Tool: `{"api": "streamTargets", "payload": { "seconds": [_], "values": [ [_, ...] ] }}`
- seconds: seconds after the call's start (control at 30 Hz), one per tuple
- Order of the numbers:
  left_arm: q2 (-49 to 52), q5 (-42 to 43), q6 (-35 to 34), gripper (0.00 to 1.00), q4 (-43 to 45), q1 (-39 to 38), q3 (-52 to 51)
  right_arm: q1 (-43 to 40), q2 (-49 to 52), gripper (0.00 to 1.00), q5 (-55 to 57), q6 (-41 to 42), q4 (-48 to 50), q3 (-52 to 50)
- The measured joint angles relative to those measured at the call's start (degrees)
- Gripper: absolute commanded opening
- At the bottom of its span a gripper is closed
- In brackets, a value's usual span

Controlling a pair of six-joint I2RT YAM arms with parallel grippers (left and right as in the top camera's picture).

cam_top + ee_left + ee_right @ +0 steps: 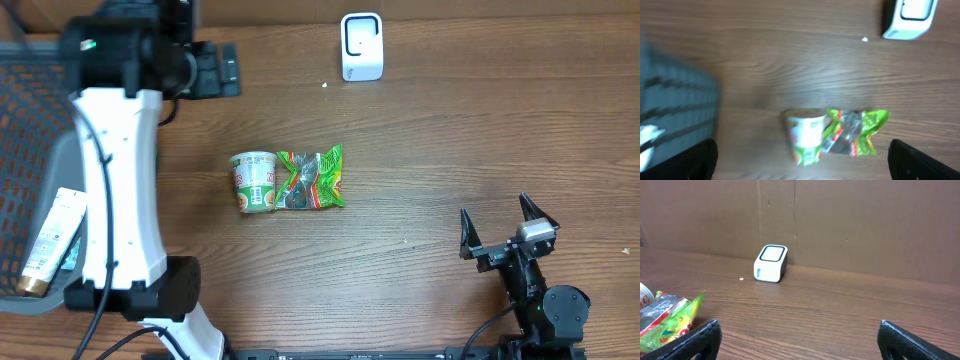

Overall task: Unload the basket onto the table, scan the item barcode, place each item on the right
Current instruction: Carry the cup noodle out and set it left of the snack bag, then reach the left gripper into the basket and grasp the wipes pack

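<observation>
A: Where are the hands?

B: Both are empty. The left hand [232,70] hangs near the far-left corner of the worktop [450,130], its fingers spread wide with nothing between them. The right hand [494,206] sits by the near-right corner, also spread wide and holding nothing.

A: And the item?

B: Two candidates lie in the middle of the worktop, touching each other: a noodle cup [254,182] on its side and a green packet [312,178]. I cannot tell which one is meant, and a barcode shows on the cup.

A: So what worries you?

B: First, because they touch, closing on one would likely shove or drag the other. Second, the cup rests on its curved wall, so a glancing finger could set it rolling away. Third, the packet looks crinkly and glossy. A pinch may slip off or crease the code, and glare could spoil the read.

A: What about the scanner?

B: The scanner [361,46] stands alone near the far edge, well apart from both items. It looks light, so an item brought in too low could knock it askew. With the cup's code facing up, the wrong face may be shown first.

A: Anything else?

B: The basket [30,110] at the left edge is just beside the left arm, so a wide swing could clip it.
</observation>
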Motion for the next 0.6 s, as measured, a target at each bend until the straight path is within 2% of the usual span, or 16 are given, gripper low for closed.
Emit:
{"api": "streamTargets", "payload": {
  "seconds": [0.07,0.27,0.43,0.6],
  "values": [
    [-0.7,-1.0,-0.3,1.00,-3.0,2.8,3.0,0.0,0.0,1.00,0.0,0.0,0.0,0.0],
    [-3.8,-0.6,-2.5,1.00,-3.3,23.3,2.3,0.0,0.0,1.00,0.0,0.0,0.0,0.0],
    [-5.8,1.2,-3.3,1.00,-3.5,41.9,-5.8,0.0,0.0,1.00,0.0,0.0,0.0,0.0],
    [-6.3,3.9,-3.3,1.00,-0.8,50.2,-20.1,0.0,0.0,1.00,0.0,0.0,0.0,0.0]
  ]
}}
